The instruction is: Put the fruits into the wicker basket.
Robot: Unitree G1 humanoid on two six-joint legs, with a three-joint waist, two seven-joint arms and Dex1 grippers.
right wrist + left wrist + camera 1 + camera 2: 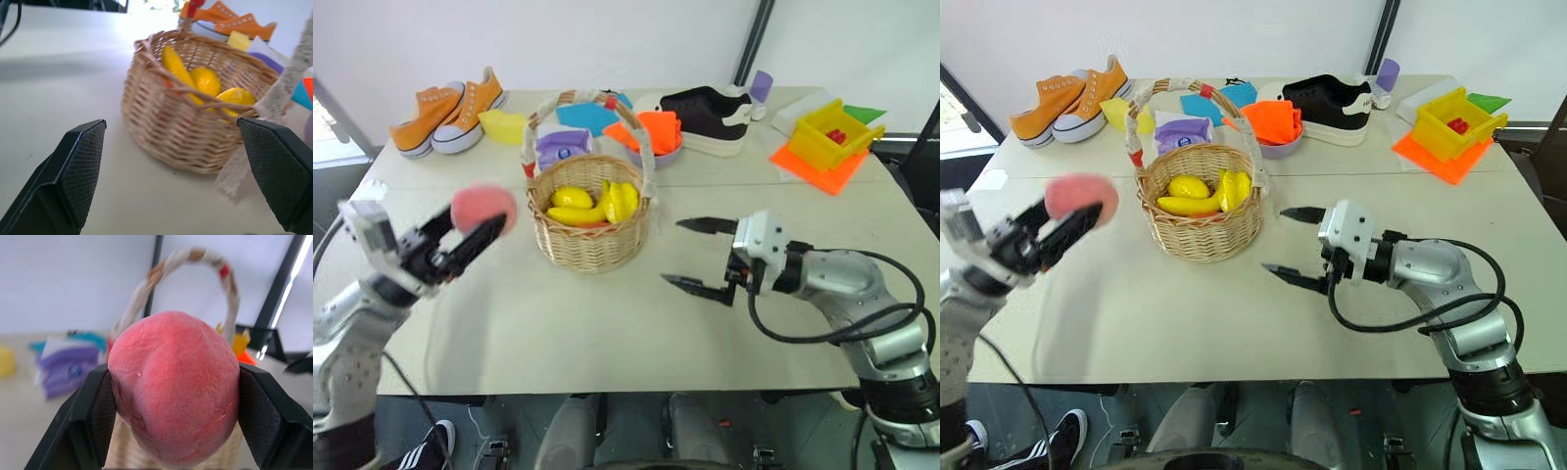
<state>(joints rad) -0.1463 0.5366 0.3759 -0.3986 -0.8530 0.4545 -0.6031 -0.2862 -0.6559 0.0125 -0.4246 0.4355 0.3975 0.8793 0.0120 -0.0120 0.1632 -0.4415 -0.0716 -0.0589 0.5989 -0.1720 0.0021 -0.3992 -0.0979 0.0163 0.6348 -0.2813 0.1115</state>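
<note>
The pink-red peach (483, 208) hangs in the air left of the wicker basket (592, 245), with my left gripper (481, 223) shut on it; in the left wrist view the peach (174, 387) sits between both black pads (100, 411). The basket's lace-wrapped handle (539, 110) arches over a yellow banana (576, 214) and yellow oval fruits (623, 199) lying inside. My right gripper (690, 255) stands open and empty just right of the basket, above the table. The right wrist view looks at the basket (190, 122) between its spread fingers (80, 161).
At the table's back lie orange sneakers (445, 113), a black shoe (710, 117), folded cloths in yellow (501, 125), purple (563, 147), blue (587, 116) and orange (658, 132), and a yellow plastic bin (832, 132) on an orange sheet (818, 166). Bare tabletop (607, 323) lies in front.
</note>
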